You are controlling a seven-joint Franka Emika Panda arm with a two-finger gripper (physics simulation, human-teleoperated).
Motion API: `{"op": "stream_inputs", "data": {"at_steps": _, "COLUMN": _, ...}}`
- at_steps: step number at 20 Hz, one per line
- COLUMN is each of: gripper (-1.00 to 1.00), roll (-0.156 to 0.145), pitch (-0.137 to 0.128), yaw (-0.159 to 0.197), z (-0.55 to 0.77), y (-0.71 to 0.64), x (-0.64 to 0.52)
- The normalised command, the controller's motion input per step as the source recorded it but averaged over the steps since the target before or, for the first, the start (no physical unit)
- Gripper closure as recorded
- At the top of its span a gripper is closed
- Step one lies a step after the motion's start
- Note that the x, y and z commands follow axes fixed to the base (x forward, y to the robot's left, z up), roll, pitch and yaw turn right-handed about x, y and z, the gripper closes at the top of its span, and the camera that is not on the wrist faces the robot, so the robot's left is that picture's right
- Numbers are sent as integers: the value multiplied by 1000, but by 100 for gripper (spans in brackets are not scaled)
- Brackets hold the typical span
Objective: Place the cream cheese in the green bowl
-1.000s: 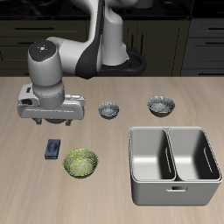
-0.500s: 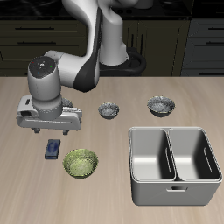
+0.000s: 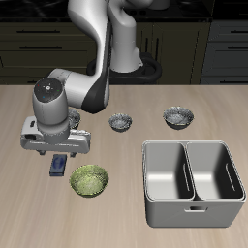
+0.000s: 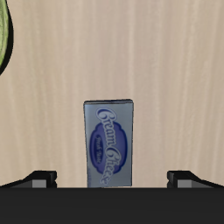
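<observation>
The cream cheese [image 3: 60,166] is a small flat dark blue box lying on the table near the front edge; in the wrist view its label [image 4: 108,143] reads clearly. The green bowl [image 3: 90,180] sits right beside it on the table, and its rim shows at the edge of the wrist view [image 4: 3,35]. My gripper [image 3: 56,152] hangs just above the box, open, with one fingertip [image 4: 40,178] on each side of it. The box lies between the fingers and is not gripped.
Three grey metallic bowls [image 3: 120,122] [image 3: 178,117] stand farther back. A steel double tray [image 3: 192,182] fills the table's front on the other side of the green bowl.
My gripper has come down and moved toward the table's front edge, from well above the table to just over the cream cheese. The box and bowls have not moved.
</observation>
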Motion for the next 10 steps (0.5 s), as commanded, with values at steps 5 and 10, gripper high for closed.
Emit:
{"op": "stream_inputs", "data": {"at_steps": 5, "gripper": -100, "roll": -6, "pitch": -2, "yaw": -1, "z": -170, "y": 23, "x": -79}}
{"op": "stream_inputs", "data": {"at_steps": 10, "gripper": -100, "roll": -7, "pitch": -33, "yaw": 19, "z": -166, "y": 34, "x": -168}}
